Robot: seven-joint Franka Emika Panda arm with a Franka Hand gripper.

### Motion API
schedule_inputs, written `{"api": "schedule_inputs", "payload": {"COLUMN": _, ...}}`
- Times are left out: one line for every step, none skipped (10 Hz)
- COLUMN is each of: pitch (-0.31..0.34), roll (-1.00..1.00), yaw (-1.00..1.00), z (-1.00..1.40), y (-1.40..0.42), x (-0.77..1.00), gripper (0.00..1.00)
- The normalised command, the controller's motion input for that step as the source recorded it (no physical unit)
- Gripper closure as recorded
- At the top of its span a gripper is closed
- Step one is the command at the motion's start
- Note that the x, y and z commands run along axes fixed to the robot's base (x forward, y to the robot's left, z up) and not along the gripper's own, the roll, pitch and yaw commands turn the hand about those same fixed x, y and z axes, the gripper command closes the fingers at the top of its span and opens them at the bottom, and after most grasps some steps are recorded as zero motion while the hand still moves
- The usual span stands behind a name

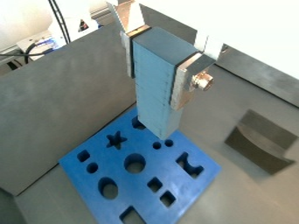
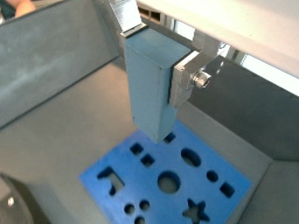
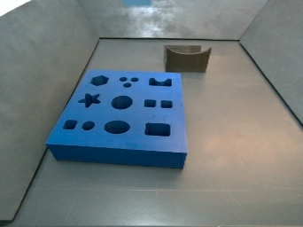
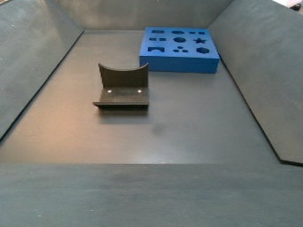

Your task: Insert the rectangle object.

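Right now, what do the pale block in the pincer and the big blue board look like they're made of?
The rectangle object, clamped in the pincer above the board in both wrist views, looks like matte plastic or painted material: smooth, even steel-blue faces with no shine. The blue board seems to be similar matte plastic or dense foam, uniformly coloured, with crisp cut-out holes. I cannot tell for certain.

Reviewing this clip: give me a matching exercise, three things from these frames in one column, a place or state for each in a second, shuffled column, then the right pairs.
Things:
1. rectangle object
2. blue board
3. dark notched block

Places or states:
A. lies flat on the floor, shaped holes facing up
B. clamped in the gripper, hanging above the board
C. stands alone on the floor, apart from the board

Pairs: 1-B, 2-A, 3-C
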Motion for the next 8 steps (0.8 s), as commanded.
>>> {"api": "schedule_inputs", "payload": {"pitch": 0.182, "roll": 0.09, "yaw": -0.06, "z": 0.16, "y": -0.18, "x": 0.28, "gripper": 1.0}}
{"api": "schedule_inputs", "payload": {"pitch": 0.0, "roll": 0.0, "yaw": 0.0, "z": -0.04, "y": 0.0, "x": 0.0, "gripper": 1.0}}
{"api": "schedule_inputs", "payload": {"pitch": 0.0, "roll": 0.0, "yaw": 0.0, "z": -0.37, "y": -0.12, "x": 0.1, "gripper": 1.0}}
{"api": "schedule_inputs", "payload": {"pitch": 0.0, "roll": 0.05, "yaw": -0.07, "z": -0.67, "y": -0.45, "x": 0.36, "gripper": 1.0}}
{"api": "schedule_inputs", "payload": {"pitch": 0.0, "roll": 0.13, "yaw": -0.05, "z": -0.92, "y": -0.59, "x": 0.52, "gripper": 1.0}}
{"api": "schedule_inputs", "payload": {"pitch": 0.0, "roll": 0.11, "yaw": -0.04, "z": -1.0, "y": -0.55, "x": 0.54, "gripper": 1.0}}
{"api": "schedule_inputs", "payload": {"pitch": -0.009, "roll": 0.11, "yaw": 0.0, "z": -1.0, "y": -0.51, "x": 0.56, "gripper": 1.0}}
{"api": "schedule_inputs", "payload": {"pitch": -0.007, "roll": 0.13, "yaw": 0.0, "z": -1.0, "y": -0.49, "x": 0.52, "gripper": 1.0}}
